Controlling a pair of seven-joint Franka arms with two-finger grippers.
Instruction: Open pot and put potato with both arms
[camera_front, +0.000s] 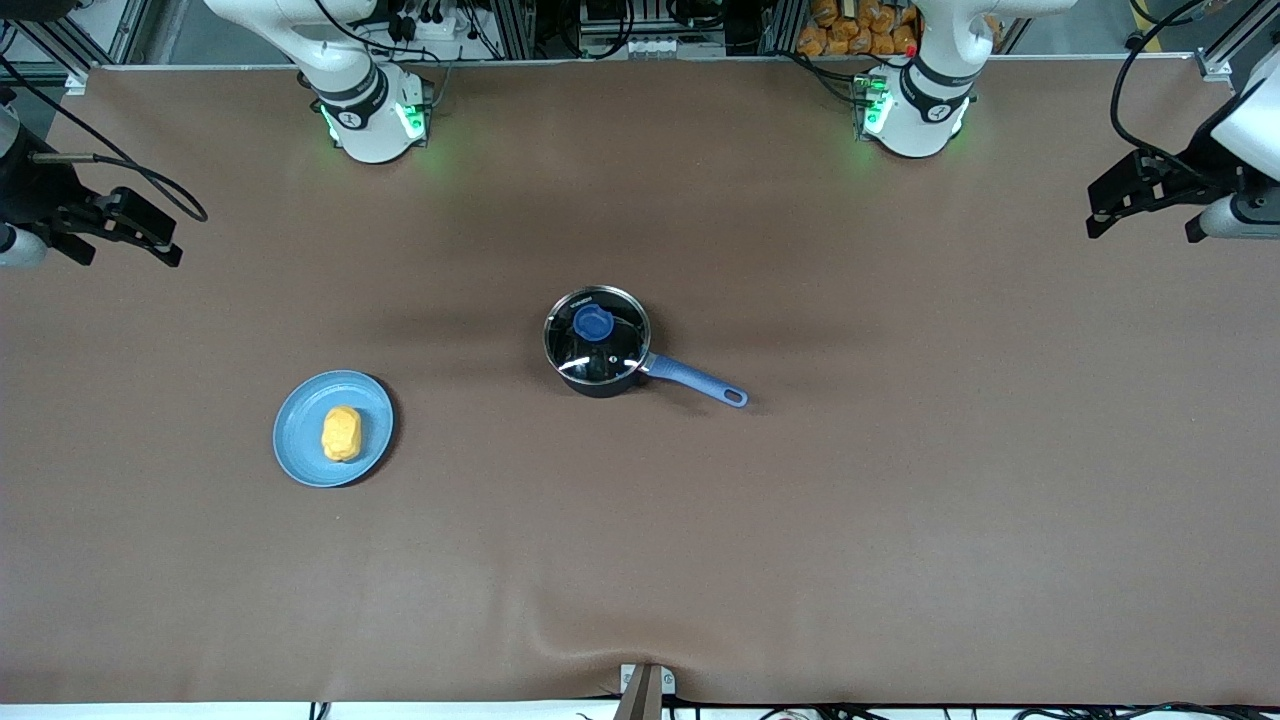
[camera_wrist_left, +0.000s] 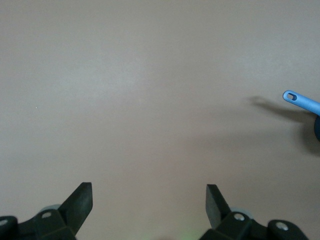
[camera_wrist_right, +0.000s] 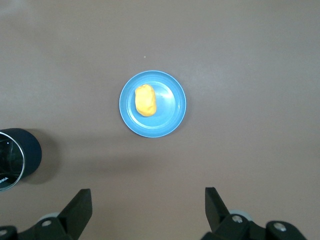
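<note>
Front view: nearest the camera lies the flat light-blue plate (camera_front: 334, 429), toward the right arm's end of the brown counter (camera_front: 900, 500), with the lumpy yellow-orange potato (camera_front: 341, 433) resting on it, its long axis running roughly toward the robots' bases. Farther from the camera, near the counter's middle, stands the small black pot (camera_front: 597, 341), its clear glass lid (camera_front: 597, 335) with a blue knob (camera_front: 592, 323) seated on the rim. The pot's long blue handle (camera_front: 695, 380) slants toward the left arm's end and slightly toward the camera. The right tool (camera_front: 130, 232) hangs at the right arm's edge of the counter, the left tool (camera_front: 1145, 195) at the opposite edge, both well apart from the things. The potato lies on the right arm's side, so that arm looks better placed for it; the lid then falls to the left arm.

Left wrist view: the left tool (camera_wrist_left: 149, 200) has its fingers spread wide over bare matte counter; only the handle's tip (camera_wrist_left: 301, 101), with its hanging hole, shows at the edge.

Right wrist view: the right tool (camera_wrist_right: 148, 202) is likewise released and empty. The plate (camera_wrist_right: 152, 103) with the potato (camera_wrist_right: 145, 100) lies ahead of it, centred between the fingers; the pot's glossy dark wall (camera_wrist_right: 22, 155) shows at the frame's side.
</note>
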